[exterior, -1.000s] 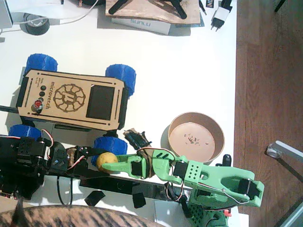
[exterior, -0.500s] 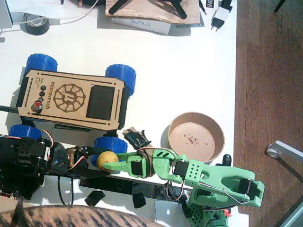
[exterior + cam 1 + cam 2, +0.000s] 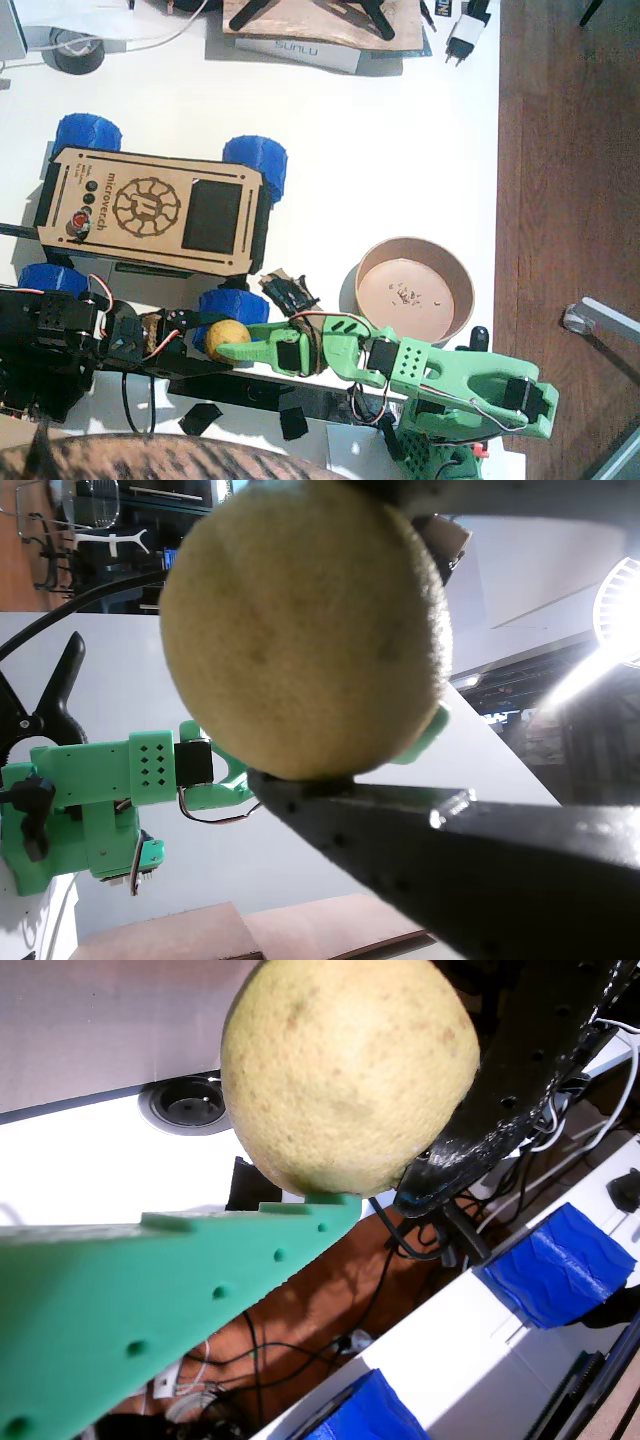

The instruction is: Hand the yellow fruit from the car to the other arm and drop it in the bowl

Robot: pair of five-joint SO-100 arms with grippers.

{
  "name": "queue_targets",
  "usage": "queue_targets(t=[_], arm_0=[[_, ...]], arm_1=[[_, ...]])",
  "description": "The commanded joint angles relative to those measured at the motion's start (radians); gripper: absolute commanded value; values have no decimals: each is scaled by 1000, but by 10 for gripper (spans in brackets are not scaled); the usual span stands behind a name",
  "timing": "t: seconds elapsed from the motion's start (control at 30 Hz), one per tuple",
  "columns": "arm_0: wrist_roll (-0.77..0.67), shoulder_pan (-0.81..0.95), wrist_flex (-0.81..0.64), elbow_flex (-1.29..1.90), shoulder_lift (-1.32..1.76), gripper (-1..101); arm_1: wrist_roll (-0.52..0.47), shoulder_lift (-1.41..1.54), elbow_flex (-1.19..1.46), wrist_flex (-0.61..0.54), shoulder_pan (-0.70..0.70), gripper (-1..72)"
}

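Between both grippers, yellow fruit point(image 3: 225, 338) seemingly unmoved.

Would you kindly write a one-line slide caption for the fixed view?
Handover: black left hand and green right hand meet at the yellow fruit beside the car, bowl nearby.

**Two arms: one black, one green**

The left arm point(image 3: 60, 345) is black throughout, blocky at its base, with red and white wires looping over the joints and a brownish collar near the wrist. The right arm point(image 3: 440, 385) is bright green printed plastic; its body shows rows of small round perforations, black servos set into the joints, and thin red wires along the top. Its finger point(image 3: 150, 1310) is a flat green wedge dotted with holes.
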Motion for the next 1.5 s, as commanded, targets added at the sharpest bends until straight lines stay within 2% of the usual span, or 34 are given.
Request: queue_targets(t=[0.0, 0.7, 0.77, 0.9, 1.0, 1.17, 1.47], arm_0=[[-14, -9, 2, -12, 34, 0], [-12, -9, 25, -12, 34, 8], [-12, -9, 26, -12, 34, 78], [-12, -9, 29, -12, 34, 429], [-12, -9, 32, -12, 38, 582], [-12, -9, 35, -12, 38, 626], [-12, -9, 44, -12, 38, 630]], arm_1=[[-34, 44, -25, 29, -14, -2], [-29, 66, -15, 48, 6, -2], [-28, 66, -17, 46, 6, -2], [-28, 66, -9, 43, 9, -2], [-32, 69, 2, 41, 18, -2], [-37, 69, 8, 37, 23, -2], [-34, 57, 2, 29, 25, -2]])
